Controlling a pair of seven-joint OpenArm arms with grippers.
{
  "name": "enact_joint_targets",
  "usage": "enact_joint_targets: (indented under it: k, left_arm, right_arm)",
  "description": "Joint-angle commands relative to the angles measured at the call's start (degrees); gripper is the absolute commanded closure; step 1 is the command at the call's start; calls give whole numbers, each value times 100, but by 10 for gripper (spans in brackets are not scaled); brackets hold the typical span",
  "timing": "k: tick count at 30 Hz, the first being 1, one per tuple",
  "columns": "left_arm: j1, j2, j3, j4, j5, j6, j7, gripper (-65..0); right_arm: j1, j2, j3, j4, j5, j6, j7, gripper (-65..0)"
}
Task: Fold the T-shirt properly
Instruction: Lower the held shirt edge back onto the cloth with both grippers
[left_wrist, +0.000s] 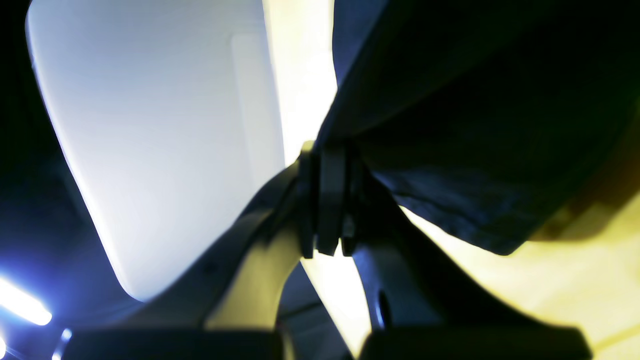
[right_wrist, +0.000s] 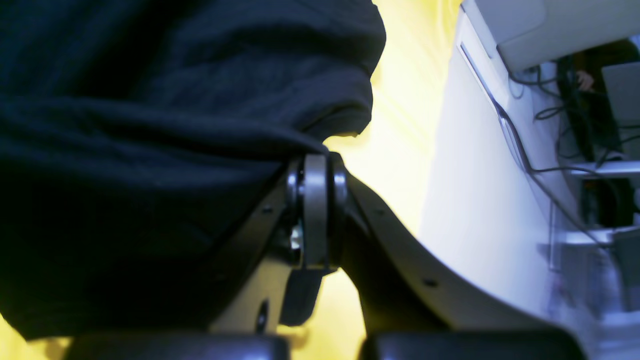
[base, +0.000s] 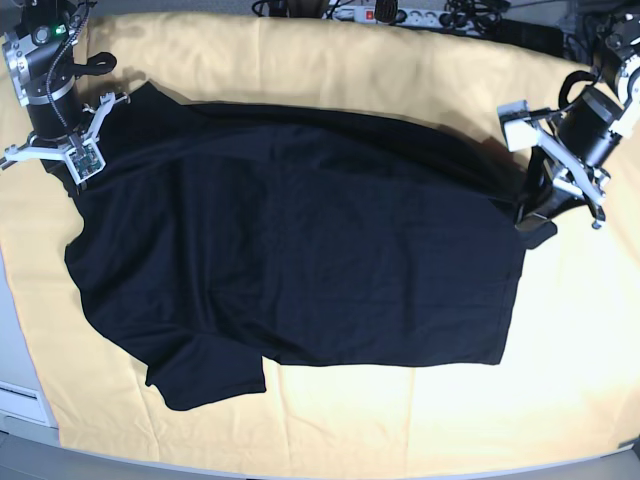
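The black T-shirt (base: 300, 240) lies spread across the yellow table cloth (base: 330, 70), one sleeve pointing toward the near edge. My right gripper (base: 80, 172) is at the shirt's far left corner. In the right wrist view this gripper (right_wrist: 316, 162) is shut on a bunched fold of the T-shirt (right_wrist: 150, 125). My left gripper (base: 532, 216) is at the shirt's far right corner. The left wrist view shows it (left_wrist: 327, 150) shut on an edge of the T-shirt (left_wrist: 475, 125), which hangs lifted above the cloth.
A power strip (base: 390, 14) and cables lie beyond the table's far edge. A white panel (left_wrist: 150, 140) fills the left of the left wrist view, and another white panel (right_wrist: 475, 200) with cables behind it fills the right of the right wrist view. Yellow cloth surrounds the shirt on all sides.
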Motion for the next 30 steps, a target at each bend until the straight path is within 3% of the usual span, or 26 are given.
enact_joint_targets:
  k: [1, 4, 7, 10, 15, 24, 30]
  left_arm:
    - [-186, 44, -57, -44, -153, 24, -203, 0]
    - [-636, 470, -57, -317, -741, -363, -542, 0]
    - [-918, 758, -46, -446, -944, -466, -627, 0]
    - [-1141, 894, 44, -603, -992, -490, -629, 0]
    - [-1591, 1078, 389, -1023, -1246, -1071, -925, 0]
    - [-2885, 1384, 1851, -1762, -1137, -1069, -916, 0]
    - [-3598, 1528, 2573, -2262, -1113, -1067, -879, 0]
  right_arm:
    - [61, 79, 48, -35, 9, -26, 105, 0]
    - [280, 81, 48, -407, 15, -22, 114, 0]
    - [435, 83, 48, -612, 63, -17, 127, 0]
    - [581, 87, 48, -654, 61, -22, 120, 0]
    - [680, 160, 48, -654, 310, 13, 142, 0]
    - [680, 170, 42, -656, 610, 356, 192, 0]
    - [817, 170, 42, -951, 612, 319, 232, 0]
